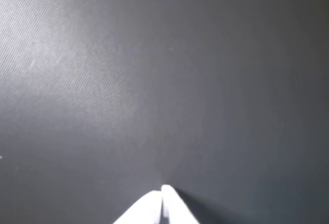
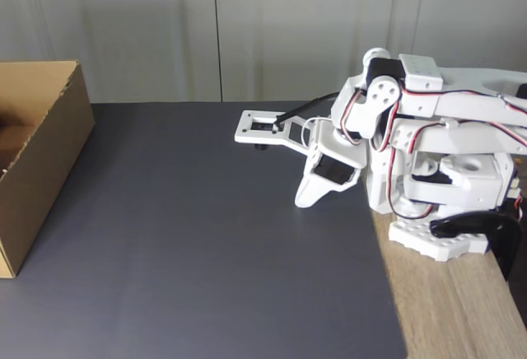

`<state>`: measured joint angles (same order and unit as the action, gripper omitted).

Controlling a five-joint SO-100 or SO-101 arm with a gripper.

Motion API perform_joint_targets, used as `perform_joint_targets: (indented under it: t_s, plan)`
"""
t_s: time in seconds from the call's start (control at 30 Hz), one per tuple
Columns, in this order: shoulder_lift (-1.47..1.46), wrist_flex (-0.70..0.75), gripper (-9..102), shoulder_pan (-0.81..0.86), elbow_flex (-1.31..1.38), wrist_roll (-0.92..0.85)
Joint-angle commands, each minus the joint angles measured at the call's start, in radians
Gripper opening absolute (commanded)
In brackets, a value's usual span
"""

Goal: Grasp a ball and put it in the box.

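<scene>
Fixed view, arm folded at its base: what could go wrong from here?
1. The gripper rests low on the dark mat, jaws closed in the wrist view; sweeping out without lifting could drag them across it.
2. I cannot make out the ball on the mat, so a reach has no clear target.
3. The box sits at the far left edge, probably a long stretch.

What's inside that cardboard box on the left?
The box is open on top, and the fixed view shows bare brown inner walls with a dark shadowy patch. Its floor is hidden by the near wall, so any contents stay unseen.
</scene>
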<state>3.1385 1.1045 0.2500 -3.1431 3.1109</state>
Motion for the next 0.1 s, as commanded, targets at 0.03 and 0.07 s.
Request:
perform_joint_targets:
  t_s: [0.03, 0.07]
  plan:
    - [-0.008, 0.018, 1, -0.008, -0.005, -0.002]
    - [-0.008, 0.018, 1, -0.008, -0.005, -0.002]
